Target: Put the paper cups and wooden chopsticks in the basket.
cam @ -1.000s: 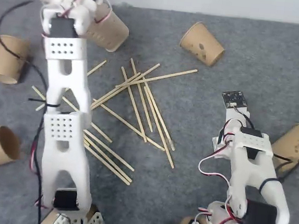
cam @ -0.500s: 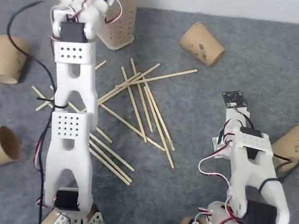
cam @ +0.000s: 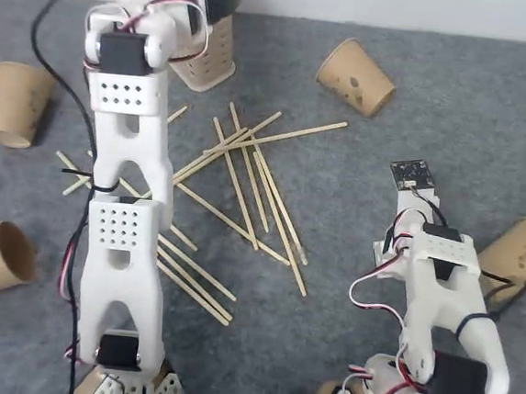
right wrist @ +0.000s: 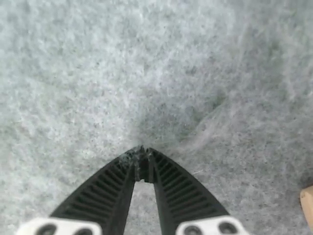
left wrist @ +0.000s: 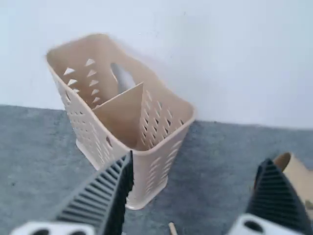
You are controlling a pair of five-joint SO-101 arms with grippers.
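Left gripper (left wrist: 198, 164), spread and empty, faces the upright basket (left wrist: 146, 132) at far left; the chopsticks (cam: 247, 173) lie nearer, in the middle of the carpet (cam: 356, 187), long axes in mixed directions, closer to this arm; right gripper (right wrist: 142, 152), pressed together, sits near right.

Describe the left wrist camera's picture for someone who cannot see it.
A beige perforated basket with a centre divider stands upright on grey carpet before a white wall. The left gripper hovers open in front of it.
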